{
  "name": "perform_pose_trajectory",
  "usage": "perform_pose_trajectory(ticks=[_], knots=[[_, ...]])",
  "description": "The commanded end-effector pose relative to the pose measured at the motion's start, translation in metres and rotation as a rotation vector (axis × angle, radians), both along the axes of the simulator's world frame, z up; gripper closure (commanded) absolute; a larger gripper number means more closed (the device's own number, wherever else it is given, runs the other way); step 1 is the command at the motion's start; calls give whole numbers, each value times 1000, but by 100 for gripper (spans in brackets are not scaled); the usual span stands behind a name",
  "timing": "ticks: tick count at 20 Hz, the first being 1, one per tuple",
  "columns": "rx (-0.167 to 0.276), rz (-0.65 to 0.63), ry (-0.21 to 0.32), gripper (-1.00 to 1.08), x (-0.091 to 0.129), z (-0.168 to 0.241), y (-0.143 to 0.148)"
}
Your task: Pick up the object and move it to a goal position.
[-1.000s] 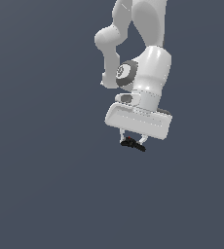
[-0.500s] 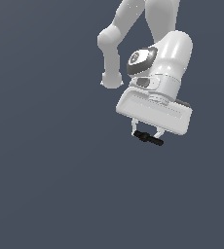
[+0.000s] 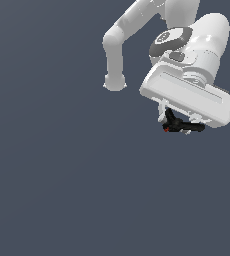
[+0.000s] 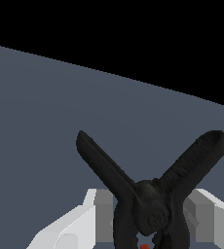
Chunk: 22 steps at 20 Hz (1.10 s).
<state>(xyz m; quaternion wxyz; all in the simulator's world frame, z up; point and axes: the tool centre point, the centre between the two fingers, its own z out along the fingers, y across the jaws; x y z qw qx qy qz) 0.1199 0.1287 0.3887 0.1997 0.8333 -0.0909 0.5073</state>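
Up toward the exterior view's right, the glossy white robot arm (image 3: 137,22) tilted its white gripper (image 3: 177,121), jaws pinched on the small black pronged clamp-like object (image 3: 179,125) with a red spot, held aloft.

Plain grey-blue floor (image 3: 62,190); no item seen resting on it.

Matt, rough black object (image 4: 150,194); smooth, slightly glossy white end effector (image 3: 177,120).
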Motion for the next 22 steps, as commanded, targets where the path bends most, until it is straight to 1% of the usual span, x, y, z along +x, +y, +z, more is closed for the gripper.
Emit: perform_pose_trajectory(ticks=[1, 7, 12, 17, 22], knots=[[-17, -21, -59, 108, 0, 22, 12], [-56, -69, -181, 108, -1, 66, 37], [-81, -101, -253, 108, -4, 92, 51], [-96, -121, -293, 108, -5, 106, 59], [-100, -128, -299, 108, -5, 108, 59]])
